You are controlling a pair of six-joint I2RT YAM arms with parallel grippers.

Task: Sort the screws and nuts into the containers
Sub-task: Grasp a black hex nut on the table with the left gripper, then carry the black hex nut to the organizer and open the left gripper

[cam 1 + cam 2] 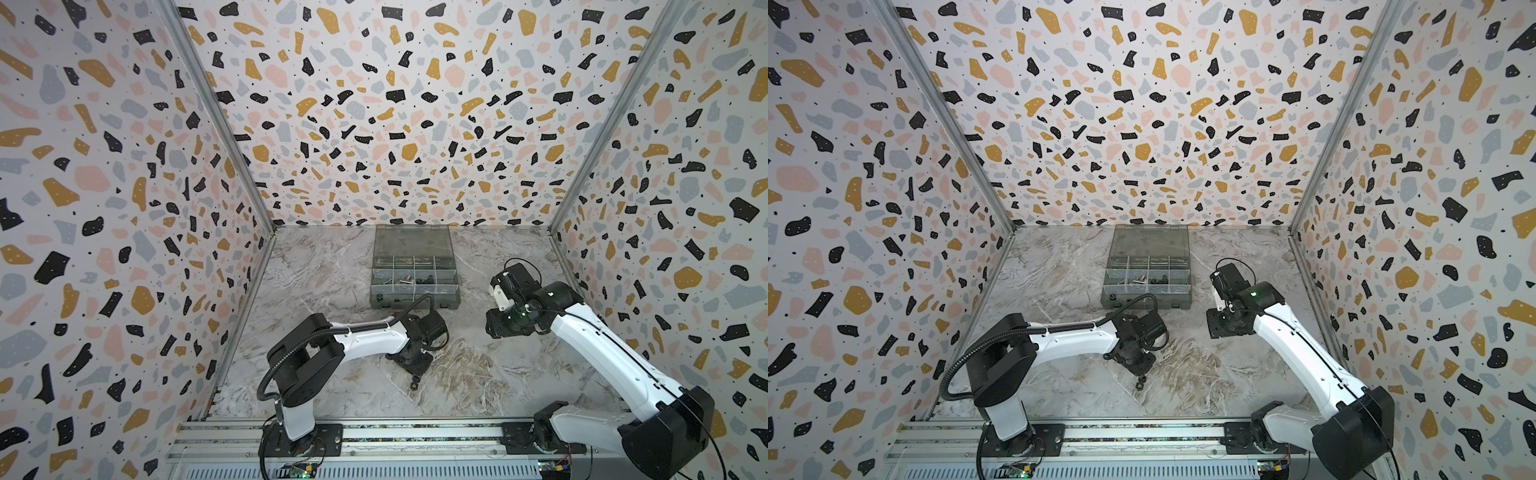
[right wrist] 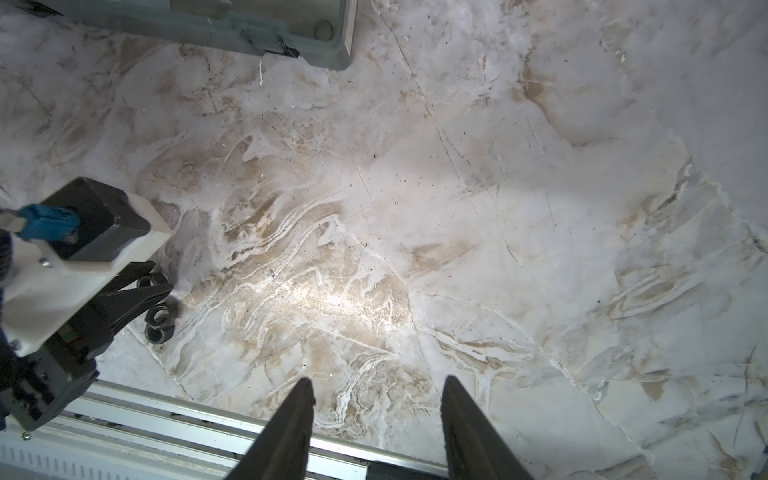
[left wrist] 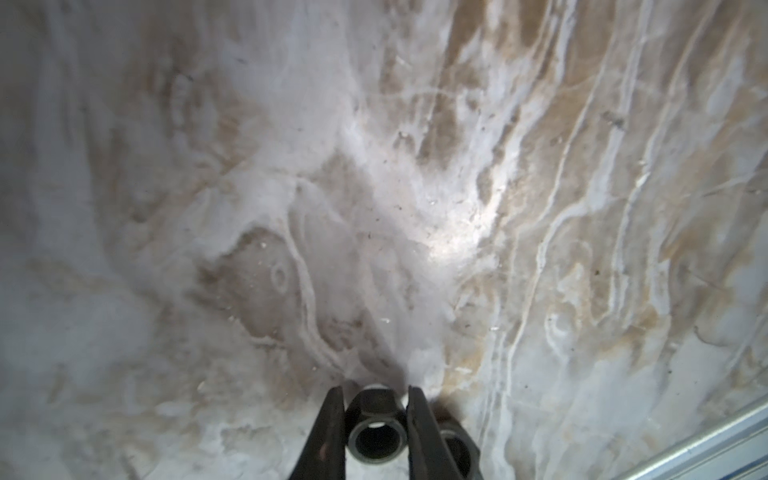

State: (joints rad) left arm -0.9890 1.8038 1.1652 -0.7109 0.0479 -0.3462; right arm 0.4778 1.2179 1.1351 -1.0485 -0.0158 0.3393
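The left gripper (image 3: 374,390) is down at the table (image 3: 415,166), and its two fingers stand against opposite sides of one black nut (image 3: 376,440). This looks like a pinch, but the nut seems to rest on the table. The nut has no long side. It seems to lie flat with its hole facing up, so the fingers press on its outer faces. One more nut (image 3: 457,451) lies just outside one finger, near enough that it may be dragged along.

The box (image 1: 436,301) is open and lies behind this gripper, on the side of its wrist, opposite to where the fingers point. I think the coming move must therefore lift and carry the nut backward, over the near wall.

The right gripper (image 2: 379,382) hangs with fingers spread and holds nothing. It is well apart from the nuts, so the left arm is nearer.
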